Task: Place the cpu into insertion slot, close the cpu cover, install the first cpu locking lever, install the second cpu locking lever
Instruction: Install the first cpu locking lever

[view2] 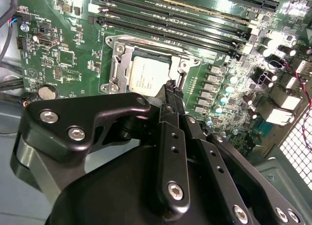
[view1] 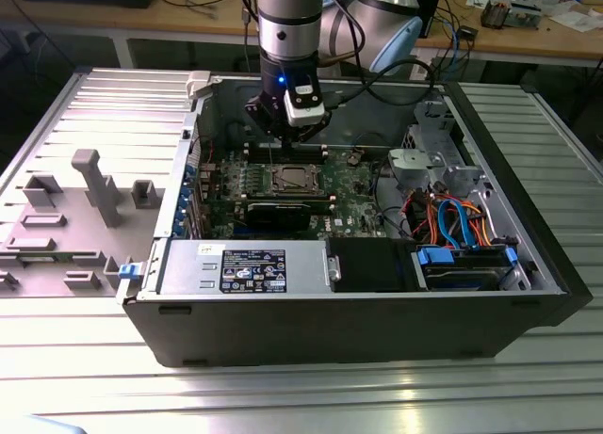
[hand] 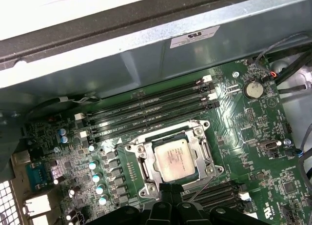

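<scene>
I see a ribbed aluminium tabletop (view1: 528, 377) carrying an open dark metal case (view1: 330, 330). On the exterior view's left of the case lies a matte grey plastic fixture (view1: 89, 194) with blocky uprights. The grey and silver arm (view1: 290, 20) comes straight down into the case.

Along the near wall of the case sits a boxy grey power supply (view1: 188, 265). Toward the exterior view's right stands a stamped, perforated metal drive cage (view1: 438, 170).

The case floor holds a glossy green board (hand: 253, 132), studded with small round capacitors. Long, narrow black connectors (hand: 146, 112) run across it in parallel rows.

The slot (hand: 165, 133) sits mid-board, just beside those connectors. It is square, with a silvery metal rim and screws at its corners. The cover (hand: 147, 162), a thin bright metal frame with a square cut-out, lies flat on the slot. The cpu (hand: 170, 159) is seated inside it, and its dull silver square lid shows through the cut-out. I cannot tell how the levers stand.

The gripper (view2: 170, 87) is black, with angular bolted links, and it hangs over the slot's edge. The fingers (view2: 173, 137) taper to slim tips that are pressed together, and I see nothing between them. The tips are just beside the cpu, but I cannot tell whether they touch the cover.
</scene>
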You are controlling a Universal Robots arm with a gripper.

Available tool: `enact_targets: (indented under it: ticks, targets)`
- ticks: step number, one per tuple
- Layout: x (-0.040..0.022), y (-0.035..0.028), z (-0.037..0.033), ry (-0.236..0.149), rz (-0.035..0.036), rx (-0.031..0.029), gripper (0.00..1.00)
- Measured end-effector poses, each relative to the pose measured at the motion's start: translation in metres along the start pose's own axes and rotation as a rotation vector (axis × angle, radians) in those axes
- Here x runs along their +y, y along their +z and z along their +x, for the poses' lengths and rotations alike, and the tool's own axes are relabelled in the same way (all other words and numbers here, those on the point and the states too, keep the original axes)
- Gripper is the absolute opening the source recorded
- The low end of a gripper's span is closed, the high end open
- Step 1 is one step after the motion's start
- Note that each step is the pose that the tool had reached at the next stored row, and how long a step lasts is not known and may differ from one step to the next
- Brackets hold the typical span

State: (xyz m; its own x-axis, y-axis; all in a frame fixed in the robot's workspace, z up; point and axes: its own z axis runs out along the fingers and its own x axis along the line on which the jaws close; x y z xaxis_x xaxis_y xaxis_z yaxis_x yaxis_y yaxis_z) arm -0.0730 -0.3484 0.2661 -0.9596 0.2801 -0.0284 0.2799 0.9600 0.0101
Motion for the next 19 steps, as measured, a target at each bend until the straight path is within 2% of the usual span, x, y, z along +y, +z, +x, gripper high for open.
enact_targets:
  ticks: [2,14,19]
  targets:
    - [-0.0006,-0.0001,0.0018,-0.021,-0.0006,0.0002,0.11]
    - [-0.0035,-0.0004,0.0105,-0.033,-0.0017,0.0006,0.11]
    - [-0.0043,-0.0004,0.0118,-0.042,-0.0021,0.0007,0.11]
